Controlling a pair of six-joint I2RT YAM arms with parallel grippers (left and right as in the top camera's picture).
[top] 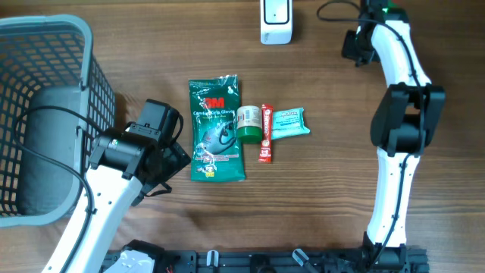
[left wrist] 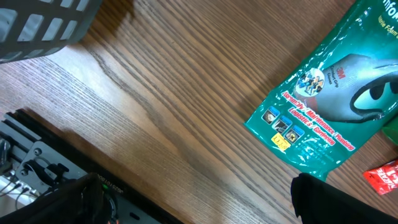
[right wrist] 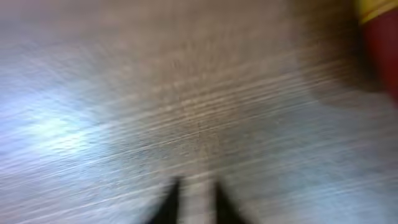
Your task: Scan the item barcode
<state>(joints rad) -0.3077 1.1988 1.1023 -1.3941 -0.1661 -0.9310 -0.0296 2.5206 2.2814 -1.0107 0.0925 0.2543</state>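
Well above the table, the left gripper has its two dark fingers spread wide apart with only bare wood between them. Just past one finger lies the lower corner of the green 3M glove pack, flat on the wooden table, and a corner of the red narrow pack shows beyond it. From overhead, this arm reaches in from the lower left and stops just beside the glove pack's left edge. To its left stands a grey plastic basket. The glove pack heads a short row in the middle of the table: a small green-lidded jar rests against its right edge, then the red narrow pack, then a teal pouch, each touching the next. The right gripper is seen in a heavily blurred wrist view; its two dark fingertips stand a narrow gap apart with nothing between them, over bare wood, and a red shape with a yellow edge, too blurred to name, sits at the frame's upper right. Overhead, the right arm stretches to the far right corner, well apart from the row. A white barcode scanner stands at the far edge, between that arm and the row.
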